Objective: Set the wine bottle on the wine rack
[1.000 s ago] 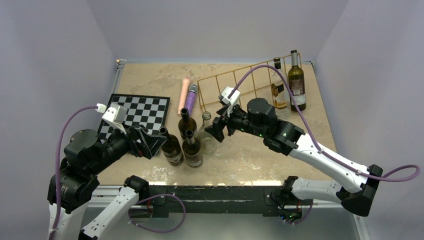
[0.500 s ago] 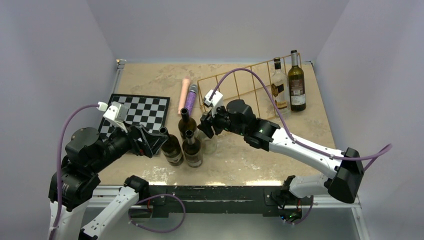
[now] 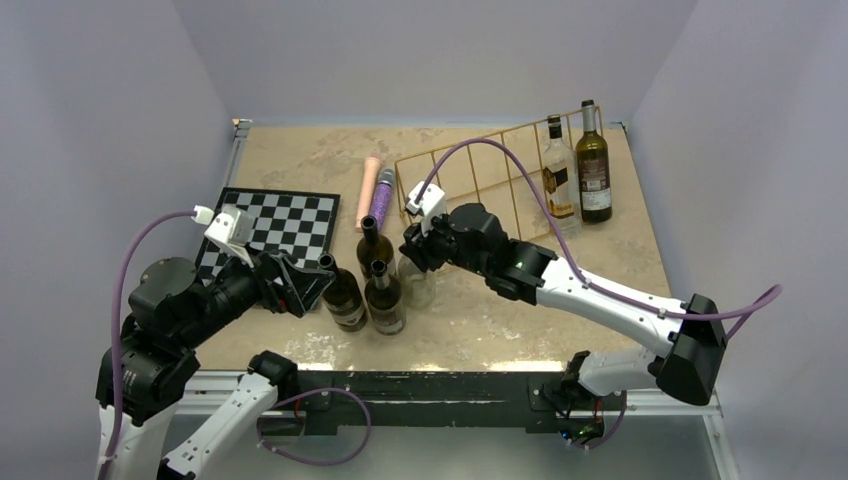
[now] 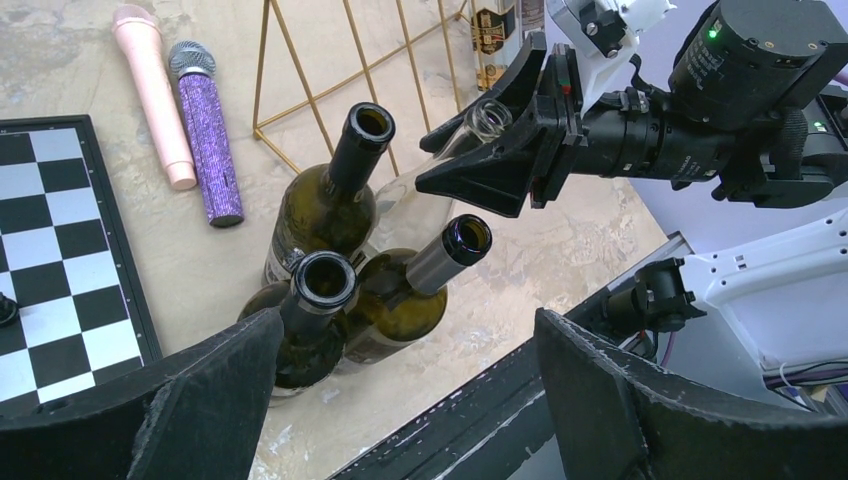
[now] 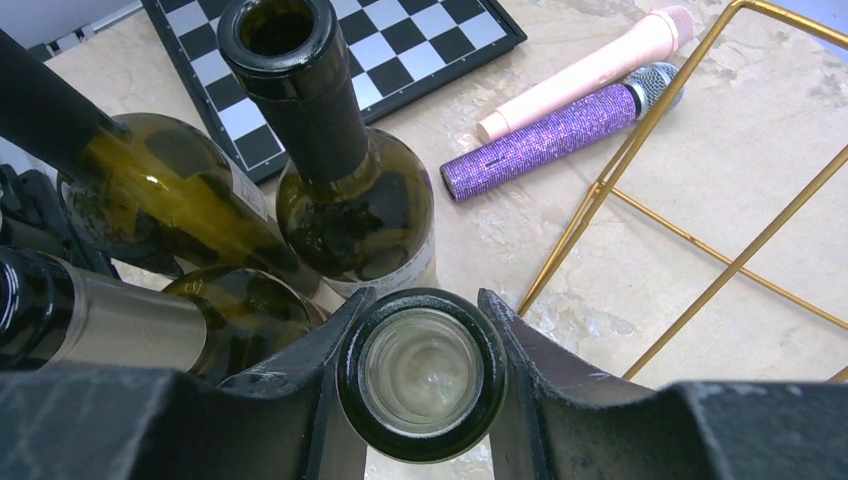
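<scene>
A clear glass wine bottle (image 3: 416, 280) stands upright in a cluster with three dark green bottles (image 3: 346, 298). My right gripper (image 3: 416, 246) is shut on its neck from the side. In the right wrist view the fingers (image 5: 300, 360) press both sides of the bottle's open mouth (image 5: 420, 385). The golden wire wine rack (image 3: 480, 170) lies just behind the cluster and also shows in the right wrist view (image 5: 640, 150). My left gripper (image 3: 303, 285) is open and empty, just left of the dark bottles (image 4: 310, 330).
Two more bottles (image 3: 592, 165) lie on their sides at the rack's right end. A pink microphone (image 3: 371, 190) and a purple one (image 3: 381, 207) lie left of the rack. A chessboard (image 3: 280, 222) lies at the left.
My right gripper moved down to the clear bottle and settled around its neck. The left arm stayed still.
</scene>
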Motion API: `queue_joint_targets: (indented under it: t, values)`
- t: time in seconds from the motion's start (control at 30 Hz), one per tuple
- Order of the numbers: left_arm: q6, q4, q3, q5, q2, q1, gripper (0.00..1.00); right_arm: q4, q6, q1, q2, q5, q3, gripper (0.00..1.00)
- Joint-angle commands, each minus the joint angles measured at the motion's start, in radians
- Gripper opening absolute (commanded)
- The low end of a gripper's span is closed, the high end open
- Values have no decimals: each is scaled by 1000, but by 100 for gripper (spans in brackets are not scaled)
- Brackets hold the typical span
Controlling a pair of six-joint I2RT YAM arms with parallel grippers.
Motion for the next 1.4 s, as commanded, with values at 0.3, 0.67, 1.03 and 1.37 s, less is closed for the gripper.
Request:
queue_joint_targets:
  t: [0.3,0.67,1.03,1.37]
  values:
    - [-21,63,157,76,10,-4,99,-364,58,3,-163,178,264,0]
    - [-49,84,154,128,1,-4,99,-679,-12,-44,-194,470,530,0]
    - [-60,110,195,176,22,-3,99,-647,-19,-386,-156,345,589,0]
    - [-71,130,188,174,26,-4,99,-510,-79,-529,-67,280,555,0]
